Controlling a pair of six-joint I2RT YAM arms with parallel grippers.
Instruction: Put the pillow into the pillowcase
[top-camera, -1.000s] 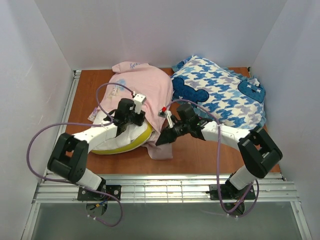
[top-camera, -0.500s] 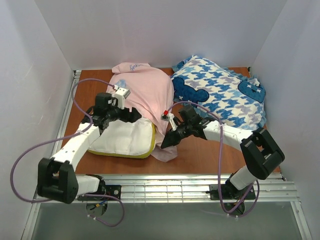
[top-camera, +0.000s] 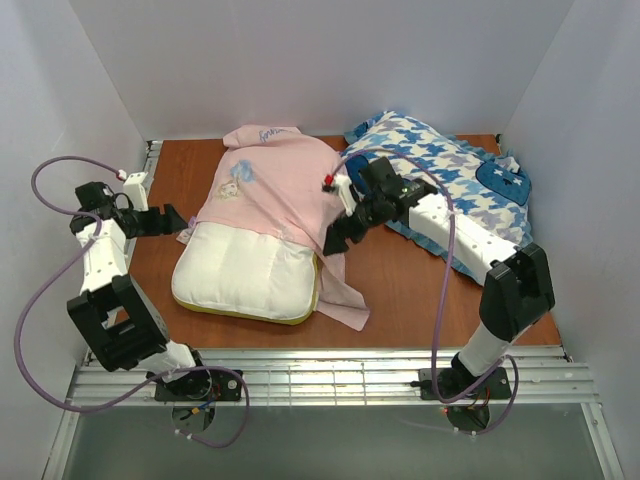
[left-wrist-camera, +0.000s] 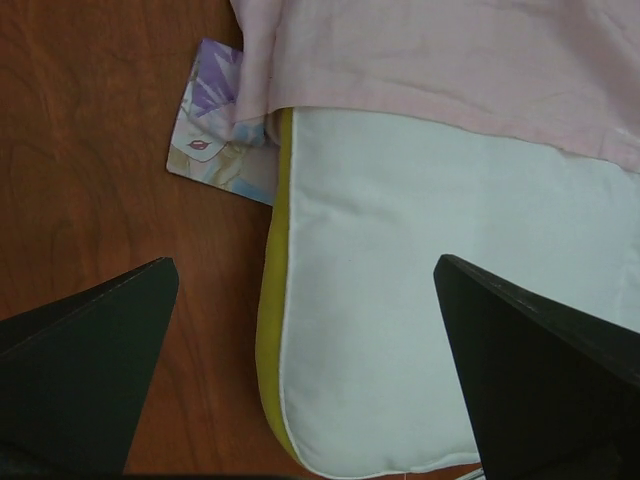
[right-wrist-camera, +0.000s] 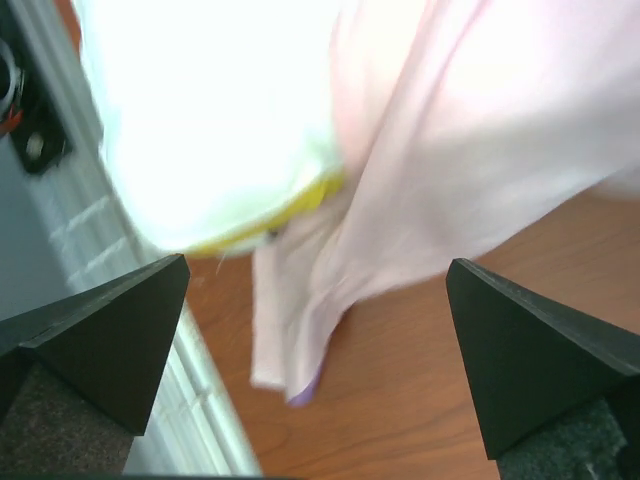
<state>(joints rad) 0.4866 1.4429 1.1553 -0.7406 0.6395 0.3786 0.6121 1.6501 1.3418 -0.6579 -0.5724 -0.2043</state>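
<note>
Pink pillowcase (top-camera: 285, 180) drapes over the upper half of the white pillow (top-camera: 245, 285) at centre frame, which seems about half sleeved (yellow edge bare). The left gripper (top-camera: 176, 220), far left, and the right gripper (top-camera: 336, 238), beside the case, both gape empty, probably ready for a fresh grip.

White pillow (top-camera: 248, 277) – yellow edge, flat on table – far end under pink pillowcase (top-camera: 285, 185).

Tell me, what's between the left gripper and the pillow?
In the top view, mostly bare brown table lies between the left gripper and the pillow, plus a small printed corner of the pillowcase poking out.
</note>
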